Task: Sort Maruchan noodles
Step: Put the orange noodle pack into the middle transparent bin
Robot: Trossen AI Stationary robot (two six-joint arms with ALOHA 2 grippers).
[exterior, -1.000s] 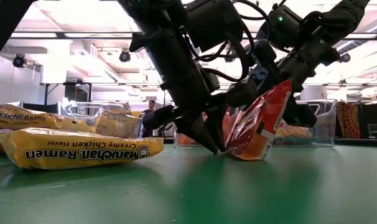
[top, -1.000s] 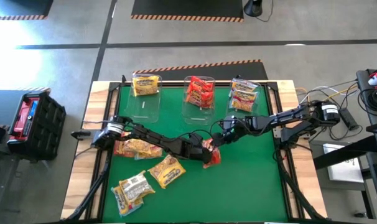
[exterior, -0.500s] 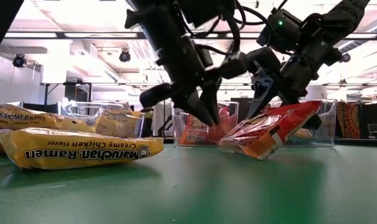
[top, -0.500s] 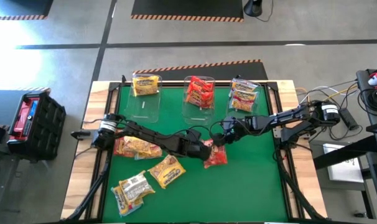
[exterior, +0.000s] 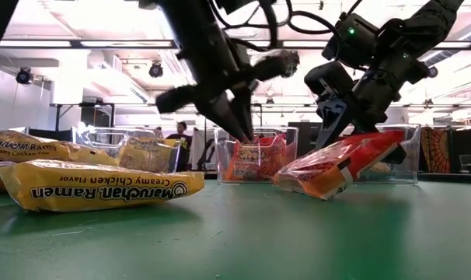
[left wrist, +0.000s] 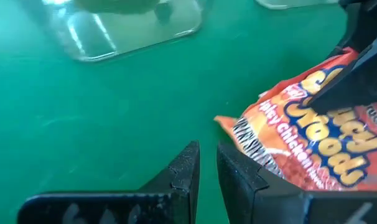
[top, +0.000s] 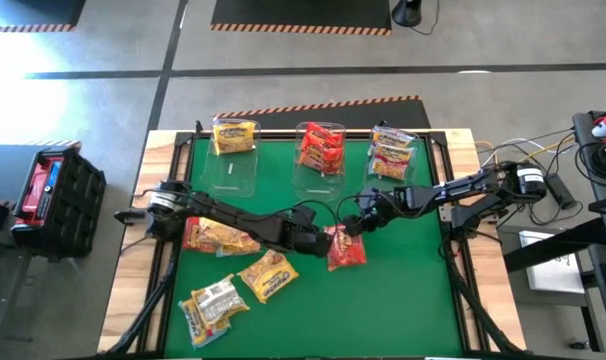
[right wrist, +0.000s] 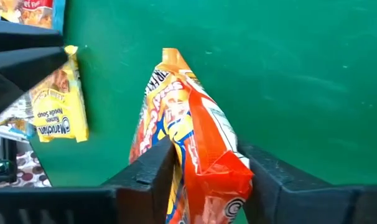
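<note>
A red-orange Maruchan noodle packet [top: 346,250] lies slanted at the middle of the green table [top: 403,300]. My right gripper [top: 356,229] is closing on its raised end. My left gripper [top: 317,238] is shut and holds nothing. It hangs above the table just left of the packet [left wrist: 313,143], its fingertips [exterior: 242,131] clear of the surface. Yellow packets [top: 221,237] [top: 268,274] and a pale one [top: 215,303] lie flat near the left edge. My right gripper has the packet's raised end [right wrist: 208,177] between its two fingers, one on each flat face. The fingers slant down from the table's far right and lie along the packet. The packet tilts, and its lower sealed end [exterior: 296,181] rests on the table.
Three clear bins stand along the far edge: one with a yellow packet [top: 234,137], one with red packets [top: 321,148], one with pale packets [top: 391,152]. The nearest yellow packet [exterior: 95,193] fills the low view's left. Bare green surface lies near and right of the grippers.
My left gripper, still shut, has risen from the table beside the red packet and drawn a little toward the left edge. The packet has tipped from nearly upright to a low slant, with its lower end still on the table and its upper end at my right gripper.
</note>
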